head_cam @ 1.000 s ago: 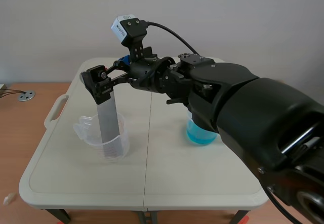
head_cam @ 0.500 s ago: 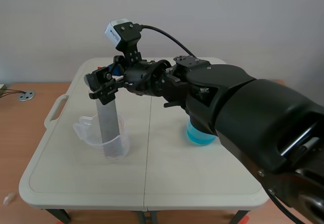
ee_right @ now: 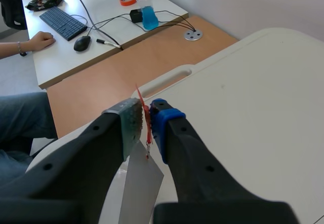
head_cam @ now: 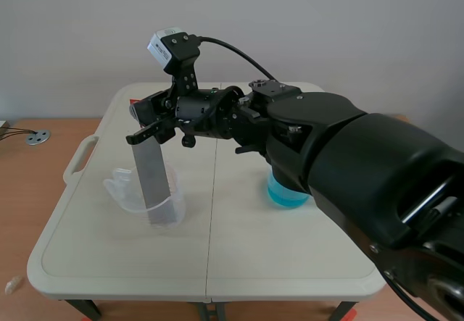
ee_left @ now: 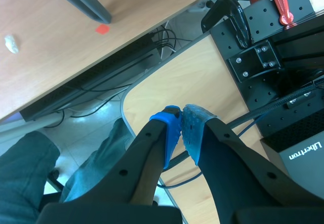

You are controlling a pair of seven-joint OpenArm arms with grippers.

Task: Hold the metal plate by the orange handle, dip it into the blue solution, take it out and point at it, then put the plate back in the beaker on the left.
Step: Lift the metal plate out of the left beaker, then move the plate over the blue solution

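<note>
**Steadily now: plate standing in the left-hand beaker**

Well, the right hand [head_cam: 145, 122] has reached right across the table [head_cam: 254, 252] and is clenched on the thin orange handle [ee_right: 139, 96], which sits edge-on between its two pads. The metal plate [head_cam: 152, 176] hangs from it almost upright, leaning slightly. Its lower end is inside the clear beaker [head_cam: 119, 187] near the table's left edge. The beaker of blue solution [head_cam: 286, 190] stands well apart, toward the right edge and partly hidden behind the arm.

To my eye the plate is on its way either out of that beaker or back into it; I cannot say which. Either way the care is the same. Travel straight along the plate's length so the bottom edge does not catch the rim or spout, because the beaker looks light enough to tip or slide. The handle is narrow, so the grip should stay firm and the wrist should not twist.

The left hand [ee_left: 181, 128] is off the table, with its pads closed together on nothing.

As for writing, a black box [ee_left: 298, 150] under that hand carries white lettering that reads something like "Libertron". The white label on the wrist camera [head_cam: 168, 44] is too small to read.
</note>
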